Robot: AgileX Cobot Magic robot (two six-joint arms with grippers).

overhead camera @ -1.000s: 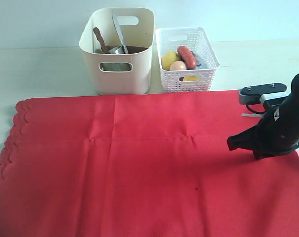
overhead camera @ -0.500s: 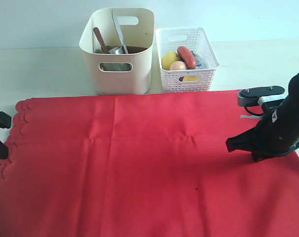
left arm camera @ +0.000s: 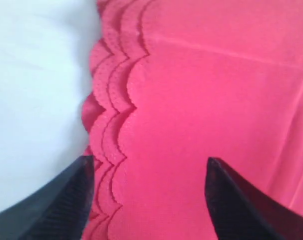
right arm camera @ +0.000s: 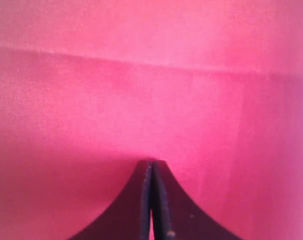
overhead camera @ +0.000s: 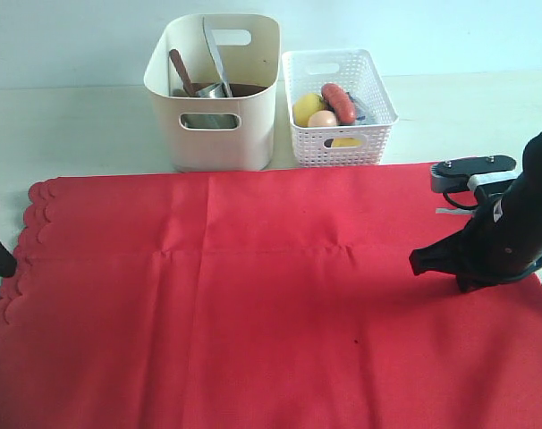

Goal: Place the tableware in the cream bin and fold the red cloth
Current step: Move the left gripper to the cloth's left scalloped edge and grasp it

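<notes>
Red cloth (left arm camera: 216,100) scalloped edge lies btwn wide-spread L gripper (left arm camera: 149,165) fingers; R gripper (right arm camera: 151,167) pinched together over cloth.

We see a pale desk (overhead camera: 74,125) with three things directly on it. A red cloth (overhead camera: 253,295) lies spread flat across its near part, with the scalloped edge at the left of the exterior view. Behind the cloth stands a cream bin (overhead camera: 253,134), and just beside it on the right a white lattice basket (overhead camera: 320,147).

White lattice basket (overhead camera: 317,150) (food (overhead camera: 323,112) inside)
</notes>
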